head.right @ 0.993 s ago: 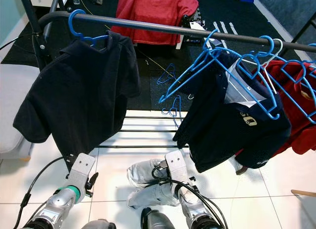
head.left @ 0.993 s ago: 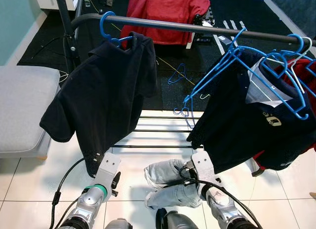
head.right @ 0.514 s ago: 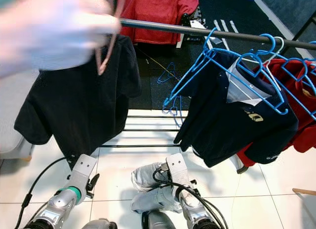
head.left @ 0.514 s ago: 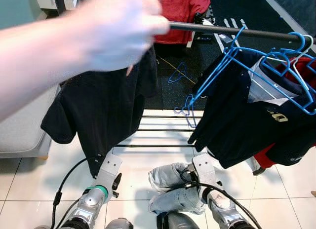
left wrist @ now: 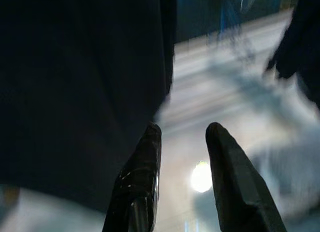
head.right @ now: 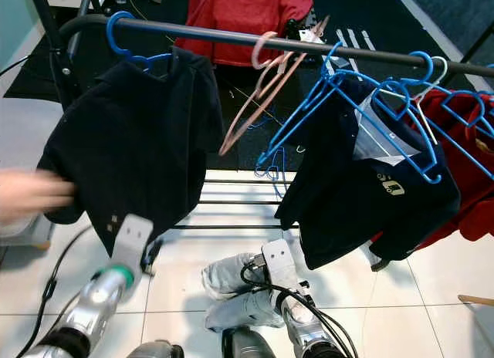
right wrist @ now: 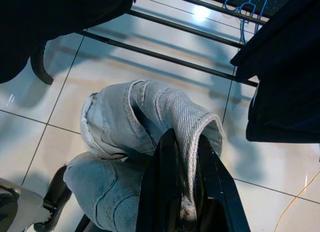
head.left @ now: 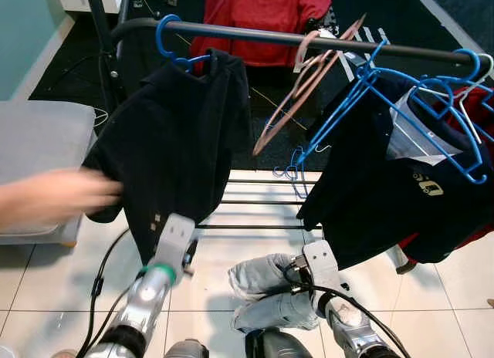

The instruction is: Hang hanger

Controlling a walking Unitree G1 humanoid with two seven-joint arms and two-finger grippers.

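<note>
- The right gripper [right wrist: 182, 192] sits nearest the robot, low over the white floor tiles [head.left: 46, 273]; its fingers are clamped on a fold of the pale blue jeans [right wrist: 140, 127], as they were a second ago, and the rest of the denim hangs bunched below it.
- The left gripper [left wrist: 182, 157] has risen since half a second ago and now is in front of the lower part of the dark shirt [head.left: 174, 142] on the left. Its two fingers stand apart with a gap between them and nothing in it; the cloth is just beside one finger, and I cannot tell whether it touches.
- A person's hand [head.left: 54, 200], blurred, is now low on the left, beside that shirt's sleeve; half a second ago it was up at the rail.
- Farther off, a pink hanger [head.left: 309, 72] now hangs empty and tilted on the dark rail [head.left: 255, 38], between the blue hanger [head.left: 174, 53] carrying the left shirt and the cluster of blue hangers [head.left: 401, 103] with the dark shirt [head.left: 394, 196] on the right. It was not there a second ago.
- My reading: the person supplied this hanger, so the robot now has a free one within reach, and the jeans are not yet on it.
- A red garment [head.left: 262, 18] lies beyond the rail.
</note>
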